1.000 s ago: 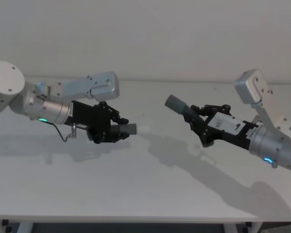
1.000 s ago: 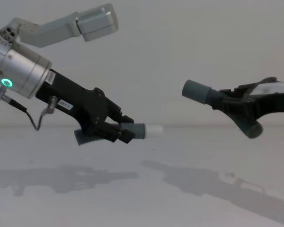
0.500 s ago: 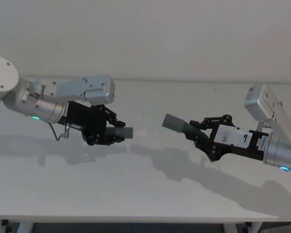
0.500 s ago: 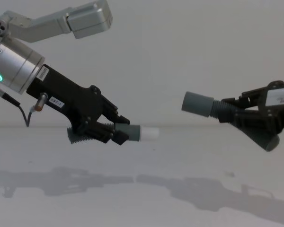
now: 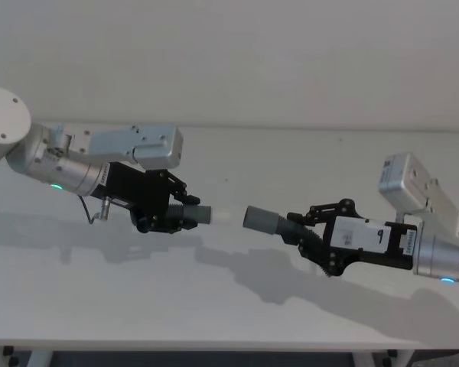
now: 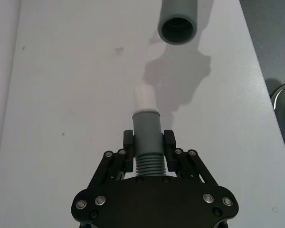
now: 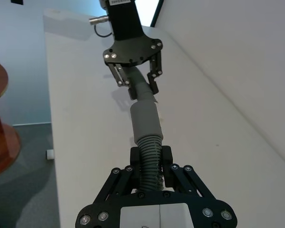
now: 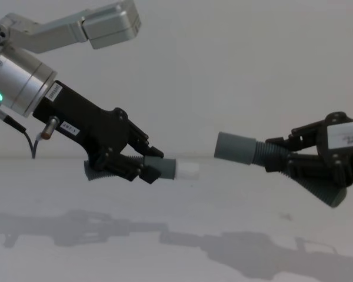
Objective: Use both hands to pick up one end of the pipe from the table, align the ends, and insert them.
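1. Left gripper [image 5: 185, 216] at left, above table [image 5: 214, 306]; plug piece [image 5: 201, 213] clamped in it, tip pointing right.
2. Right gripper [image 5: 301, 231] at right; socket piece [image 5: 262, 219] clamped in it, mouth pointing left.
3. Tip and mouth face each other, near, not touching; mouth a little higher.

you're working in a lab-style test room, not a home. the white table [image 5: 214, 306] is matt with a few small marks, and it stands against a plain white wall [image 5: 229, 61]. past the table's edge, your right wrist view shows a smooth grey floor [image 7: 19, 190] and a pale blue wall [image 7: 19, 66]. a red-brown round piece of furniture [image 7: 2, 147] is cut off at the edge there, possibly a stool. your left wrist view shows the same grey flooring beside the table, with a rounded pale object [image 6: 284, 102] standing on it.
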